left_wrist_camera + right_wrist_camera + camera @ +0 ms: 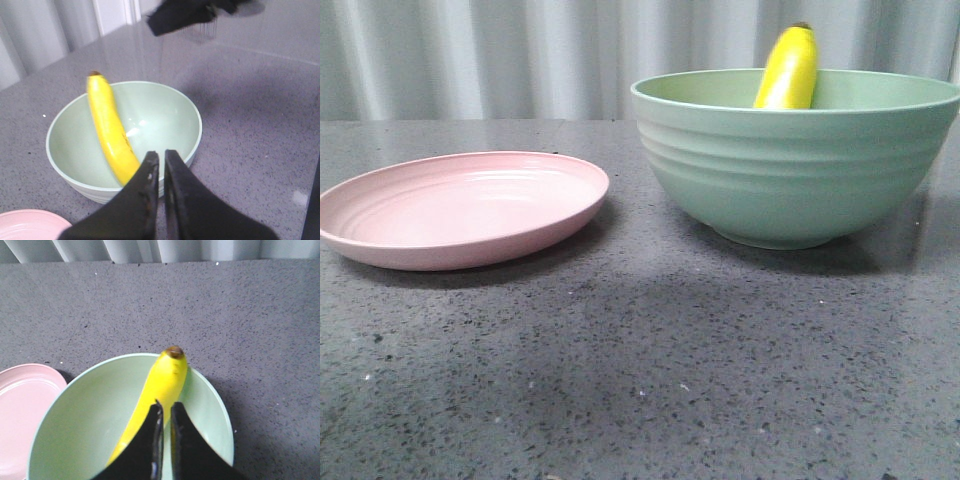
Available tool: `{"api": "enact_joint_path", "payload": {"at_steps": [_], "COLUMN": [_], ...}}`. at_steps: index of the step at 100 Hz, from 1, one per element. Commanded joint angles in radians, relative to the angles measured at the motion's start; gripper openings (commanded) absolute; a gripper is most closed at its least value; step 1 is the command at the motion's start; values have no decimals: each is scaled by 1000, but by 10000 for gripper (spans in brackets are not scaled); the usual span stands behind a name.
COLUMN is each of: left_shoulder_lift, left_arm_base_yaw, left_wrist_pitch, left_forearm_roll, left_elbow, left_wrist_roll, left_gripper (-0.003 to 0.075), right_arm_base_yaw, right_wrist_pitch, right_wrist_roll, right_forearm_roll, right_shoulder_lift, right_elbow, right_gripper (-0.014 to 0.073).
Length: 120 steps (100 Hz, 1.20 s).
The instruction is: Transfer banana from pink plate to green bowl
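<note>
- I see the glossy, bright yellow curved banana [788, 68] inside the deep, pale mint-green ridged bowl [790, 170], leaning against the far wall with its dark tip poking above the rim
- From my right wrist view, the banana [159, 390] runs from the bowl's [75, 425] floor up to its rim
- The shallow, round, pale pink matte plate [460, 208] sits bare just left of the bowl, a gap between them
- Both rest on the speckled dark grey stone tabletop [650, 380]
- My left gripper [161, 165] hangs above the bowl's [165, 115] near rim, jaws together, gripping nothing
- My right gripper [166, 415] hovers over the bowl, jaws likewise together and empty
</note>
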Motion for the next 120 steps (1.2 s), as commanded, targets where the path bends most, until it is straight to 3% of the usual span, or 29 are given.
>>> {"api": "enact_joint_path", "payload": {"at_steps": [1, 55, 77, 120], "left_shoulder_lift": [-70, -345, -370, -370], "left_arm_base_yaw": [2, 2, 2, 2], "left_wrist_pitch": [-165, -546, -555, -553], "left_forearm_roll": [-8, -8, -8, -8], "left_elbow": [39, 525, 575, 578], "left_wrist_roll": [-11, -9, -9, -9], "left_gripper": [-20, -20, -20, -20], "right_arm_base_yaw": [-2, -2, -2, -2], "right_wrist_pitch": [-128, -468, -465, -468], "right_wrist_roll": [-13, -38, -38, -38], "right_forearm_roll": [-13, -9, -9, -9], "right_shoulder_lift": [-105, -662, -796, -798], "right_elbow": [65, 699, 758, 759], "right_gripper": [-67, -67, -67, -67]}}
